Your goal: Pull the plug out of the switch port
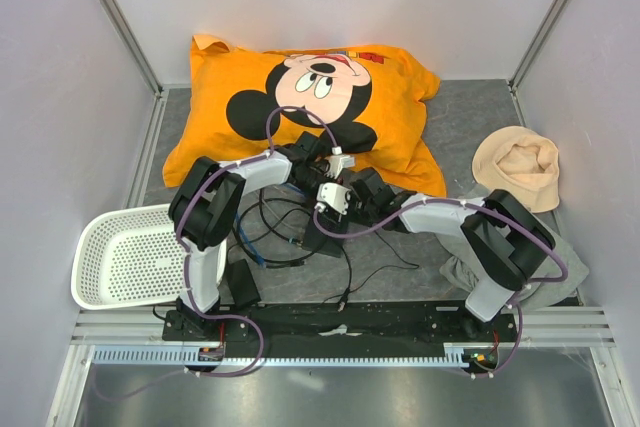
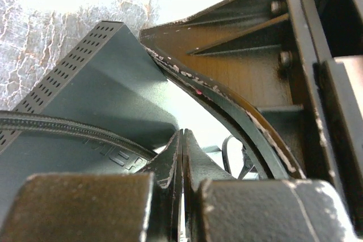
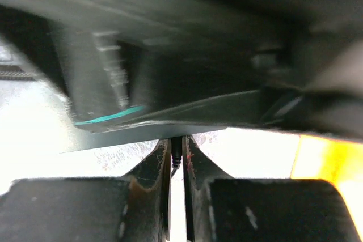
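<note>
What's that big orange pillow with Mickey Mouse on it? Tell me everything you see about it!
The Mickey Mouse pillow is bright orange, soft-looking cloth, plump and a little wrinkled. Mickey's face and black ears are printed large on top, upside down as the top camera sees it. It lies flat at the far side of the grey table, near the back wall. The left arm reaches over its near edge; whether it touches is unclear.

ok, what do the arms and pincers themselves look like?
Both look alike. The left arm and right arm have white tube links between chunky black joints, each with a lilac cable looped along the outside. The left pincer and right pincer have flat black fingers tapering to a point, with paint chipped pale along the edges. A teal streak is visible on the left pincer and a small red spot on the right one.
</note>
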Controlling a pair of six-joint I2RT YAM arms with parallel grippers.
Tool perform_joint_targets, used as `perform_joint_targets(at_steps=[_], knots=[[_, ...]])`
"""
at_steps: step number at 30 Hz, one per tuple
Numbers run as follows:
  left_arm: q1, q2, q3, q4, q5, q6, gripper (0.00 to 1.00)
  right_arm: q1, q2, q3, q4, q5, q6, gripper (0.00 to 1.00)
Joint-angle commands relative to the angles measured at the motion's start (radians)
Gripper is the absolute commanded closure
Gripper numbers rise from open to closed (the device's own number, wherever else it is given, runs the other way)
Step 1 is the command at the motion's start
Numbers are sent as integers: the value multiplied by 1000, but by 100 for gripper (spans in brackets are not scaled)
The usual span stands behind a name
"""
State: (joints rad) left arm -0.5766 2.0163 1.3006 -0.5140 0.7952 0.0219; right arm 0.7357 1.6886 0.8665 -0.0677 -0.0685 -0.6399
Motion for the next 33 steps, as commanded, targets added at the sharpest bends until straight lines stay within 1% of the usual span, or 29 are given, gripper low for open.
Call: perform_joint_targets(at_steps=[1, 2, 4, 8, 9, 15, 29, 33], knots=[[-11, 79, -9, -24, -329, 46, 98, 17, -38, -113, 121, 174, -65, 100], [-11, 81, -3, -27, -347, 47, 98, 18, -37, -118, 132, 206, -75, 100], [-11, 85, 2, -31, -393, 33, 99, 18, -26, -124, 150, 223, -96, 100], [-11, 90, -1, -32, -465, 16, 98, 18, -21, -118, 157, 216, -116, 100], [-9, 90, -1, -35, -505, 16, 98, 18, -18, -116, 157, 216, -113, 100], [-5, 78, -14, -40, -596, 12, 99, 18, -18, -133, 164, 222, -139, 100], [-3, 110, -1, -54, -637, 13, 99, 18, -124, -290, 229, 253, -234, 100], [-3, 111, 0, -52, -642, 18, 98, 19, -135, -334, 244, 239, -264, 100]])
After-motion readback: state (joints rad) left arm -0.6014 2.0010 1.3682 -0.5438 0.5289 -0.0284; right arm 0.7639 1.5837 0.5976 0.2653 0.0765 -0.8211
